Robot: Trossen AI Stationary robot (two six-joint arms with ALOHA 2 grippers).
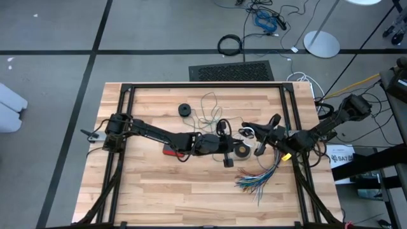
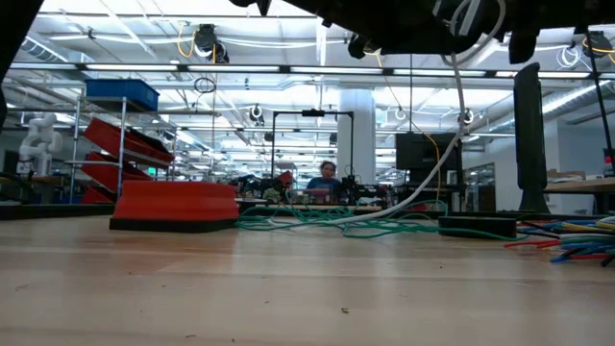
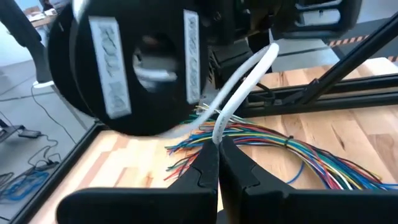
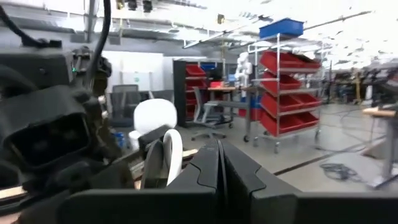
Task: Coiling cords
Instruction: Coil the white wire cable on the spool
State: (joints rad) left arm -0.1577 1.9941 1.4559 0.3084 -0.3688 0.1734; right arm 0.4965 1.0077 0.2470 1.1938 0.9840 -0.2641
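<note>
— How is room at the edges placed?

— The table [image 1: 159, 197] is bounded by a black frame [image 1: 203, 86] along its 12 o'clock edge and by rails at 3 and 9 o'clock. Bare wood is seen across the 6 o'clock half and towards 9 o'clock. The centre is crowded, since both arms meet there.

— What is counted?

— Two cords, one bundle of multicoloured wires [image 1: 259, 178] fanned at 5 o'clock from centre, one black ring [image 1: 185, 109] at 11 o'clock, and one red block [image 2: 175, 204] lying flat just at 9 o'clock of centre.

— Where are the cords found?

— The teal-green cord [image 1: 206, 113] is laid in loose loops on the wood at 12 o'clock from centre, near the ring. The white cord [image 3: 239, 87] is lifted off the table between the two grippers, and the round black-and-white piece [image 3: 130, 68] is seen close by it in the left wrist view.

— And the jaws?

— The left gripper [image 3: 217, 149], reached in from 9 o'clock, is pinched tight on the white cord. The right gripper [image 4: 219, 155], reached in from 3 o'clock, is pressed fully together with nothing seen between the fingers; a loop of white cord is seen just beside it.
</note>
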